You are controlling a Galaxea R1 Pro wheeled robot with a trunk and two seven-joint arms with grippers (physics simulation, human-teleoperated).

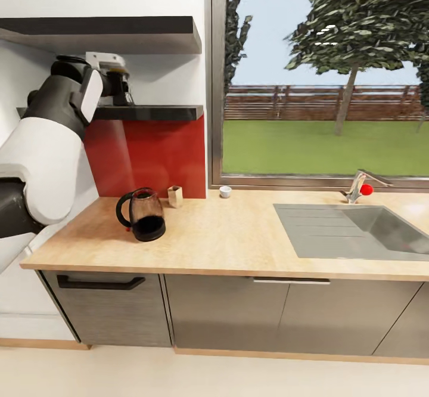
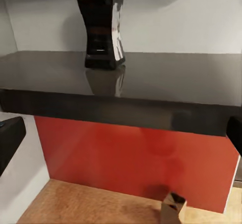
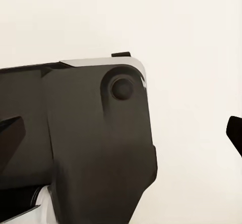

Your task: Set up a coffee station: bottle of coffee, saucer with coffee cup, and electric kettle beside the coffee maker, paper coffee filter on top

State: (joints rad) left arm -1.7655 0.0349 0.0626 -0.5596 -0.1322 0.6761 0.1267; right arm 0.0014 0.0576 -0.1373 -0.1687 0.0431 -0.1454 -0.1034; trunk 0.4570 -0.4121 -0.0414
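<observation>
Head view: my left gripper is raised to the kitchen shelf, above the electric kettle on the kitchen countertop; a small white cup stands by the window.

Left wrist view: my fingers are spread wide at the frame edges, empty. The bottle of coffee stands upright, set back on the shelf. I should advance level, centre the jar's waist, then close.

Right wrist view: fingertips apart, holding nothing, facing a dark robot part.

Dk brown bottle of coffee w/ yellow lid, red backsplash
</observation>
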